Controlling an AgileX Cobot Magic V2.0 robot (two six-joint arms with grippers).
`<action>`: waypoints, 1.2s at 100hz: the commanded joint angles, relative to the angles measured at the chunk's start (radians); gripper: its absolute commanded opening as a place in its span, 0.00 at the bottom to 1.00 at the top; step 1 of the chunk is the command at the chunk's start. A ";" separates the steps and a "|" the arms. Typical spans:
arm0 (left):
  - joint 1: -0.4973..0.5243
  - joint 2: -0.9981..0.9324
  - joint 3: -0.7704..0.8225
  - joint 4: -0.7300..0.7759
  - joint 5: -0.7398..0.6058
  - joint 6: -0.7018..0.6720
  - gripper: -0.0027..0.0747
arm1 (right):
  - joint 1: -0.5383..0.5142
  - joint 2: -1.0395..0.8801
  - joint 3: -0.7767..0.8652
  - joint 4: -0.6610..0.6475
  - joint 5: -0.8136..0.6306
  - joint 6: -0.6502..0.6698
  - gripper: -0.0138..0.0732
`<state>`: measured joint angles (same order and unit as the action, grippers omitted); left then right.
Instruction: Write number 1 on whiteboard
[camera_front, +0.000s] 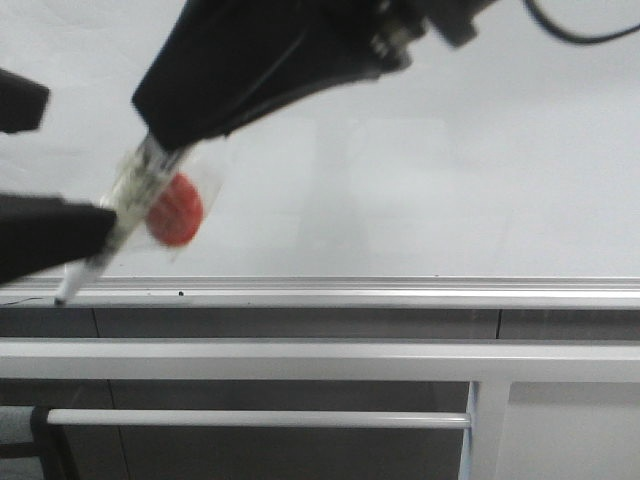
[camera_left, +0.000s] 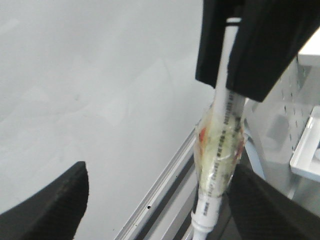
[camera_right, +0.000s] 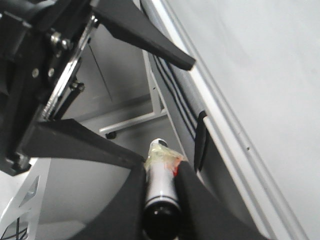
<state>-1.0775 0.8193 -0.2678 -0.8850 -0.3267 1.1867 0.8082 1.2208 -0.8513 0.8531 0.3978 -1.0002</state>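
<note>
We see the right gripper (camera_front: 150, 150) clamped on the pen (camera_front: 120, 215) – its tip at seven o'clock – beside the left gripper (camera_left: 150, 200) (spread wide); the whiteboard (camera_front: 420, 150) looks unmarked.

I see whiteboard (camera_front: 420, 170) filling most of front view: pale grey-white, glossy, surface bare where visible, no stroke I can make out. Silver aluminium bottom rail (camera_front: 400, 291) runs full width along lower edge; small dark speck on rail toward left. Below it, grey metal frame bars (camera_front: 300, 358), horizontal, one thinner bar lower.
</note>
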 joint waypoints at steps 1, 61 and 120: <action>-0.003 -0.056 -0.030 -0.045 -0.030 -0.002 0.71 | -0.026 -0.063 -0.004 0.003 -0.063 -0.001 0.09; -0.003 -0.209 -0.002 -0.200 0.002 -0.002 0.07 | -0.082 -0.482 0.305 0.023 -0.223 0.002 0.11; -0.003 -0.209 -0.002 -0.238 -0.023 -0.002 0.01 | -0.082 -0.641 0.501 0.072 -0.381 0.002 0.11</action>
<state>-1.0775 0.6112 -0.2425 -1.1232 -0.3080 1.1867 0.7320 0.6101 -0.3405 0.9072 0.0879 -0.9965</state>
